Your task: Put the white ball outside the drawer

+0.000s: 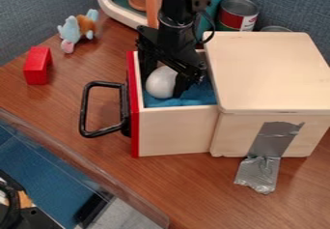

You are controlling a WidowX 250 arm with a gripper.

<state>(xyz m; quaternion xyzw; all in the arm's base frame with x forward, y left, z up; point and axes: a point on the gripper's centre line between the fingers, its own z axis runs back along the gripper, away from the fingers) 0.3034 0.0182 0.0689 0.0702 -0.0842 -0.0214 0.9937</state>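
Find the white ball (pixel 159 83) inside the open drawer (pixel 175 132), over blue cloth (pixel 187 100). See the gripper (pixel 163 79) hanging into the drawer, right at the ball; can't tell whether clamped on it or loose around it. Note the red-and-white label (pixel 238 21) on a can (pixel 239 5) by the table's (pixel 58 109) far edge. Spot the red block (pixel 37 66) near its left edge.

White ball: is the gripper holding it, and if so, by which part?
The gripper straddles the white ball at its sides, inside the open drawer; whether it actually grips it cannot be told.
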